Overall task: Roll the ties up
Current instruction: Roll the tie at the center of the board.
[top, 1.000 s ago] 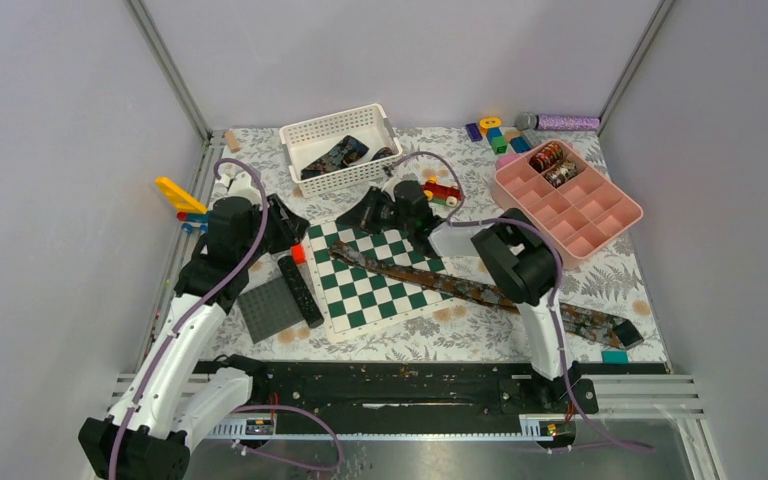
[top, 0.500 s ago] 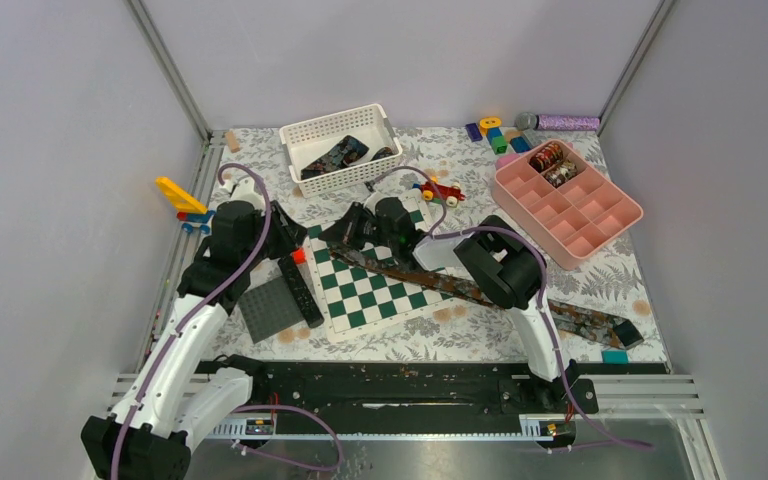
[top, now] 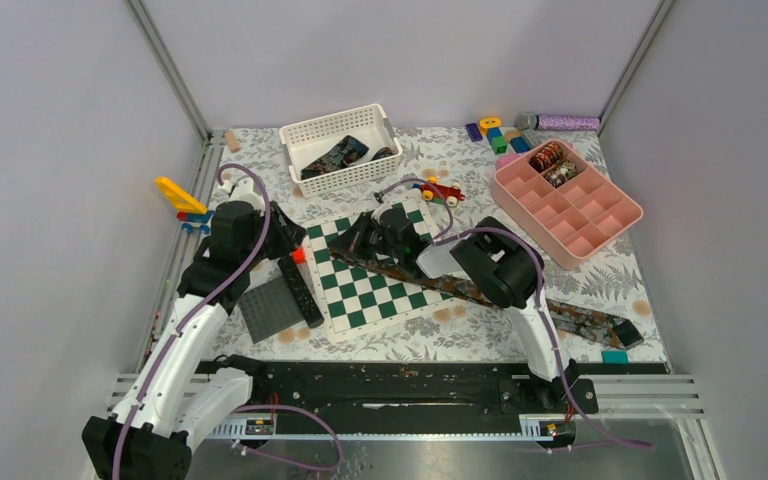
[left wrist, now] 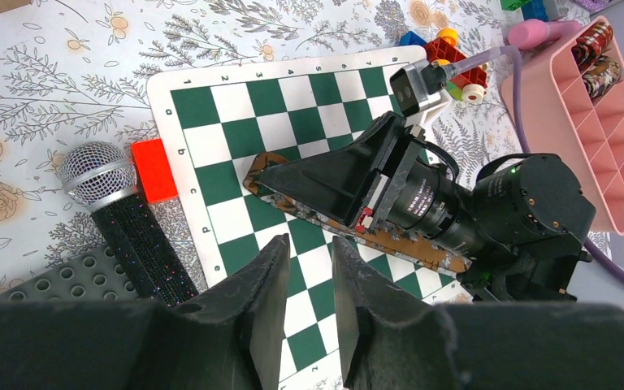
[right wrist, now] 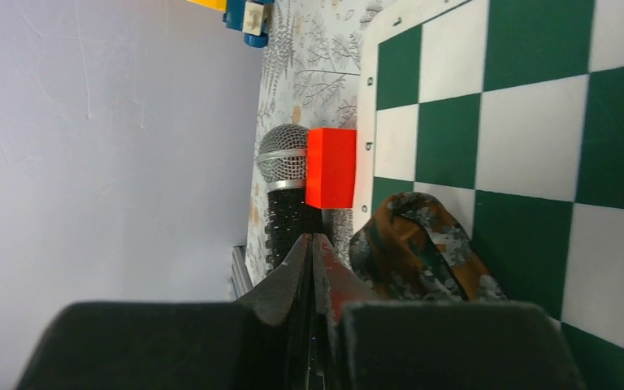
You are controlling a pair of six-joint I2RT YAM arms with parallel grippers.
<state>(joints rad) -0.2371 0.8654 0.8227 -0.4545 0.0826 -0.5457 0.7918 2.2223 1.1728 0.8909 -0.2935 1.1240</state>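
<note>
The right fingers point(right wrist: 288, 280) have just closed: in the right wrist view they stand pressed flat together with no gap. They have also come down toward the chessboard point(right wrist: 528, 146) and now sit at the narrow end of the brown-rust tie point(right wrist: 414, 244). That end lies bunched into a small hump touching the fingers' right side. Whether a fold of cloth is nipped between them I cannot tell, since the hump shows beside the tips and not in them.

The left fingers point(left wrist: 264, 276) have narrowed a little. They keep a slim gap with nothing in it and hover at the bottom of the left wrist view, above the board's near squares and just short of the tie's end.

Just beyond the tie's end, a red block point(right wrist: 331, 166) leans against the head of a black microphone point(right wrist: 283, 154) at the board's left edge. From the hump the tie runs diagonally across the board to the lower right of the top view, and its wide end rests on the flowered table point(top: 410, 340).

In the top view's upper right, a pink tray point(top: 600, 235) holds two small coils point(top: 550, 160) in its far compartments. More dark ties point(top: 340, 153) lie loose in the white basket point(top: 305, 132) at upper centre.

My reading is that the reach is over and the roll is starting from the narrow end. The raised end would be the first turn, and nearly the whole length is still flat.
</note>
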